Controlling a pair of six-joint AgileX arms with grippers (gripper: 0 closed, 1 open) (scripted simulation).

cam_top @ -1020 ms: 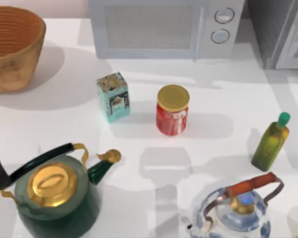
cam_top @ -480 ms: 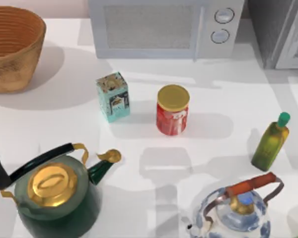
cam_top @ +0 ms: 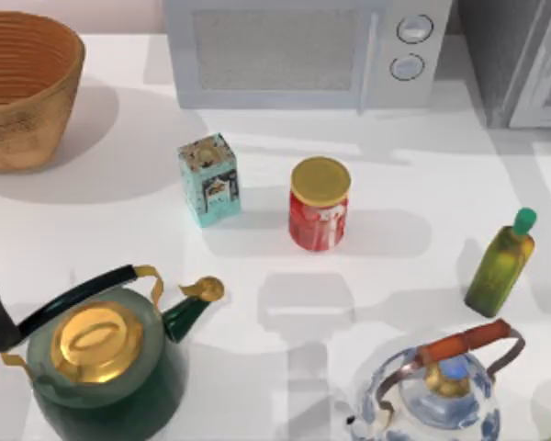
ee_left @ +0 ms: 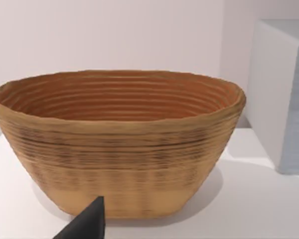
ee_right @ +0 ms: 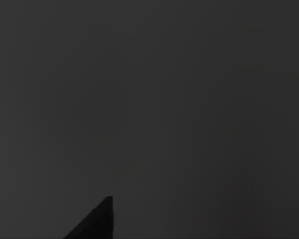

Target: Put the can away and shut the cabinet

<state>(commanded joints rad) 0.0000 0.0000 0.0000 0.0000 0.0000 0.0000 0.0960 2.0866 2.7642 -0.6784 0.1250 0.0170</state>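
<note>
Nothing moved since the earlier frame; the can (cam_top: 319,203) stood upright mid-table, well apart from the cabinet (cam_top: 519,60). Whether either pincer was apart, I could not tell. Right wrist view was dark.

No text, brand, number or sign can be read anywhere; white markings are carried on the red label of the can (cam_top: 319,217), but no letters can be made out in them; a printed picture panel is borne on the side of the teal box (cam_top: 209,179), too blurred to be read; the two round knobs of the microwave (cam_top: 303,50) are seen without legible marks; no label can be deciphered on the green bottle (cam_top: 501,265).
</note>
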